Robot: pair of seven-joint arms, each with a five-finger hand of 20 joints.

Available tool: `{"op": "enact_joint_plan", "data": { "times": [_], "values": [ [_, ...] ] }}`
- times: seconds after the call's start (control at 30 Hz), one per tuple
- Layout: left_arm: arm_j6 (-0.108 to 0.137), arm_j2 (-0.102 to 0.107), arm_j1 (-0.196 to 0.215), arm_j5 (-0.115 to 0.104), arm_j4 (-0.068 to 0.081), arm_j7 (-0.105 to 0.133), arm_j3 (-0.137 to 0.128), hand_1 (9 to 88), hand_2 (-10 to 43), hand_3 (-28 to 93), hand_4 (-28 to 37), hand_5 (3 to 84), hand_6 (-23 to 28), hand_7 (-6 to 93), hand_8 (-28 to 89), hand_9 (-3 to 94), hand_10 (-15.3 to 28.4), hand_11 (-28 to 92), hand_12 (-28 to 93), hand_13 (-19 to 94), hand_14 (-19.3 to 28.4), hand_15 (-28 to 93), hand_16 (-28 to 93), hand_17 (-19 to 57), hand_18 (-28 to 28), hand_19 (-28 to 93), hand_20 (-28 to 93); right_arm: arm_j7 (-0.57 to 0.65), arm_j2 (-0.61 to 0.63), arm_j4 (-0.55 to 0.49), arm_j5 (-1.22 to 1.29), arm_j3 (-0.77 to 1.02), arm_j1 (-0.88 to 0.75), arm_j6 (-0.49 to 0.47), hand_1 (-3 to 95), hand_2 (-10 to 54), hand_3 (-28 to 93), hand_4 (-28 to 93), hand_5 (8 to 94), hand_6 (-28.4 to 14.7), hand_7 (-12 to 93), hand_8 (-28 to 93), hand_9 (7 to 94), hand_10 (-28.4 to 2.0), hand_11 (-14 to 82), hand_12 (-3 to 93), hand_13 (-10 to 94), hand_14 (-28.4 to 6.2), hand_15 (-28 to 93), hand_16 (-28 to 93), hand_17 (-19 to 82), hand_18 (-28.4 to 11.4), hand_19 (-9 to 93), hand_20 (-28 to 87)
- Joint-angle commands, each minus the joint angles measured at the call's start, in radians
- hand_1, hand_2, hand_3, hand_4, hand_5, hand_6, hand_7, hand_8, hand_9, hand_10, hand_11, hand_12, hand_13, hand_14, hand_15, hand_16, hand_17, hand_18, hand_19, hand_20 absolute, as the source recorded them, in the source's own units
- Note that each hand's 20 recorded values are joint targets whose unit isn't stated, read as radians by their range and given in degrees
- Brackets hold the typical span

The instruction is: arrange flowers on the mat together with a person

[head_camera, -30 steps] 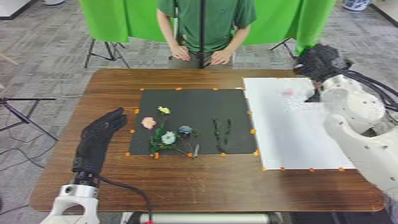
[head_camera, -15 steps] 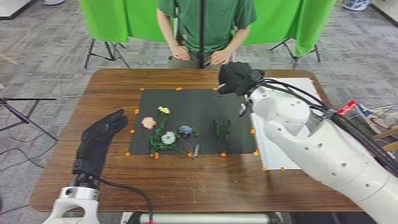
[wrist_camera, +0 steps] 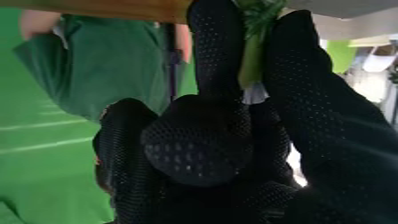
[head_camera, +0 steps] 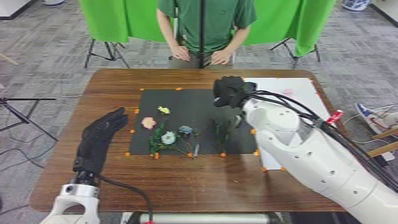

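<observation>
A leafy green stem (wrist_camera: 253, 55) is pinched between the straight-looking fingers of the right hand (head_camera: 231, 92), only narrowly parted, above the mat's far right corner. The dark mat (head_camera: 194, 102) carries the rest: a small yellow flower (head_camera: 163, 109) towards the far left, a pink flower (head_camera: 148, 122) nearer and closer to the left edge, then a white flower (head_camera: 169, 138) and a blue-grey flower (head_camera: 185, 130) side by side among greenery. Slim green sprigs (head_camera: 220, 136) lie in the mat's right half. Small orange marks (head_camera: 179, 89) dot the mat's border. To its right lies a white sheet (head_camera: 306, 90), partly behind the right arm, with something pale pink (head_camera: 287, 92) on it. Both sit on a brown wooden table (head_camera: 204, 182) with visible grain and rounded corners. Left of the mat, the left hand (head_camera: 107, 124) is open and relaxed, holding nothing. Beyond the table hangs a bright green cloth (head_camera: 111, 20), a dark stand (head_camera: 108, 52) below it on grey patterned flooring (head_camera: 49, 75), and a blue-and-white vessel (head_camera: 356, 4) stands at far right.
</observation>
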Motion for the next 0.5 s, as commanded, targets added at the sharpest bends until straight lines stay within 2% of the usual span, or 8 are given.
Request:
{"op": "enact_joint_plan", "data": {
  "times": [0.03,0.13,0.3,0.43,0.5],
  "values": [
    [-0.018,0.000,0.001,0.000,0.010,-0.010,0.002,23.2,-5.3,66,-19.8,45.4,3.7,11.3,-5,42.6,12.4,13,15,33,15.4,9,4,3.3,11.4,5,17,-0.003,0.013,0.005,-0.006,-0.010,-0.015,-0.047,55.1,-9.5,58,-23,79.7,2.9,19,4,90.4,-7.5,7.6,33.0,94,0.3,63,26,66,-14.0,93,56],
    [-0.016,-0.001,0.000,0.000,0.010,-0.008,0.002,23.3,-5.3,66,-19.8,45.3,3.6,11.3,-5,42.6,12.3,13,15,33,15.4,9,4,3.2,11.5,5,17,-0.005,0.015,0.007,-0.004,-0.016,-0.018,-0.036,52.4,-9.5,58,-23,78.6,2.4,17,3,87.6,-8.7,11.7,27.1,94,0.1,62,27,66,-14.1,93,56],
    [-0.020,-0.005,0.001,0.000,0.010,-0.008,0.001,23.3,-5.5,66,-19.9,45.0,3.7,11.3,-5,42.5,12.3,13,15,32,15.5,9,4,3.2,11.5,5,17,-0.011,0.017,0.009,0.000,-0.020,-0.019,-0.026,44.1,-9.5,67,-24,75.3,2.6,16,0,85.4,-9.6,16.0,19.1,94,-0.2,61,27,66,-14.3,93,56],
    [-0.024,-0.004,0.005,0.001,0.008,-0.008,-0.001,23.2,-5.6,66,-19.7,44.9,3.6,11.4,-5,42.4,12.3,12,15,32,15.5,9,4,3.0,11.6,5,17,-0.014,0.024,0.008,-0.008,-0.017,-0.026,-0.024,38.6,-9.5,71,-24,72.7,3.5,17,-11,84.0,-10.5,14.9,17.6,94,-0.5,60,28,65,-14.6,93,56],
    [-0.024,-0.002,0.005,0.000,0.008,-0.010,-0.001,23.2,-5.7,66,-19.6,44.8,3.6,11.4,-5,42.3,12.2,12,15,32,15.6,9,4,2.9,11.7,5,17,-0.014,0.028,0.008,-0.006,-0.017,-0.030,-0.020,37.4,-9.5,71,-24,71.0,3.6,17,-12,83.1,-10.8,14.5,17.4,94,-0.5,60,28,65,-14.8,93,55]
  ]
}}
